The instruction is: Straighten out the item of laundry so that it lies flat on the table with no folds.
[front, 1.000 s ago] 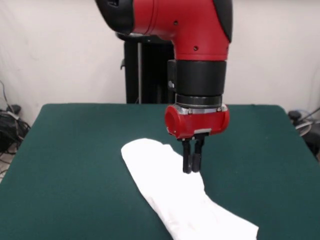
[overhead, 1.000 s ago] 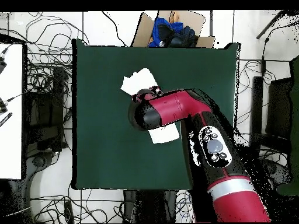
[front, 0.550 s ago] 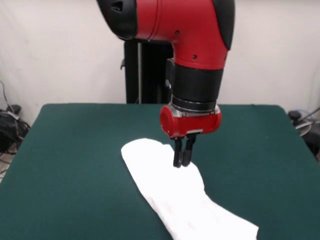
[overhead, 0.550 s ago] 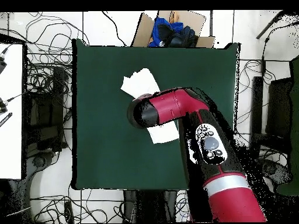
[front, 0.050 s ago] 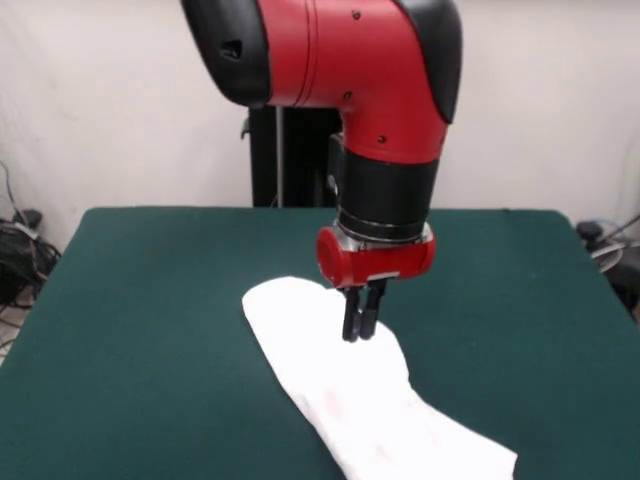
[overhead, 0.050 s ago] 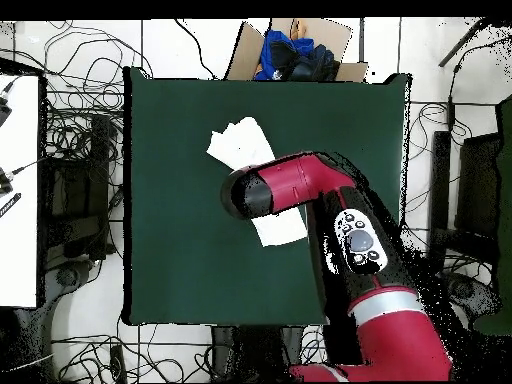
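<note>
Since a second ago the gripper [front, 0.050 s ago: 359,331] has been shifted to the robot's right over the folded white shirt [front, 0.050 s ago: 350,400] on the green table [front, 0.050 s ago: 150,300], its fingers seen pressed together.

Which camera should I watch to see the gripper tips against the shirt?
The front view: the gripper hangs over the shirt in plain sight. In the overhead view the arm hides it.

Red arm [overhead, 0.050 s ago: 330,215] over green table [overhead, 0.050 s ago: 180,200], white folded shirt [overhead, 0.050 s ago: 238,142] partly beneath it
</note>
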You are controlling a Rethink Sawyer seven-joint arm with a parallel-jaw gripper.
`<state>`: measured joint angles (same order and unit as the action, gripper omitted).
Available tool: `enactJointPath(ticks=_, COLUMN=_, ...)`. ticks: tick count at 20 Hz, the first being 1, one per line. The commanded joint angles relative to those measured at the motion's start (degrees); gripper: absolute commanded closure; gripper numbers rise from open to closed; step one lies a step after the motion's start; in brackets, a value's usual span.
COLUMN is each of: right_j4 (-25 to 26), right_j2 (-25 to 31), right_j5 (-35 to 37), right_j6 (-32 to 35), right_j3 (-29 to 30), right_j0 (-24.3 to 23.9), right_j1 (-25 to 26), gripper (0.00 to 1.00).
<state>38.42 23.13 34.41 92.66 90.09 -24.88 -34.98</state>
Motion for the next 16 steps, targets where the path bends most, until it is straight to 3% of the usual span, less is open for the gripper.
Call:
enactJointPath(ticks=1, right_j4=3.57, right_j2=-1.34, right_j5=10.56, right_j6=-9.89, right_j3=-3.27, right_j0=0.09, right_j1=3.86, gripper=1.0)
enactJointPath(ticks=10, right_j4=3.97, right_j2=-1.37, right_j5=19.35, right_j6=-12.23, right_j3=-4.64, right_j0=0.66, right_j1=5.75, gripper=1.0)
enactJointPath(ticks=16, right_j4=4.01, right_j2=0.11, right_j5=20.71, right_j6=-12.37, right_j3=-5.32, right_j0=0.25, right_j1=7.06, gripper=1.0)
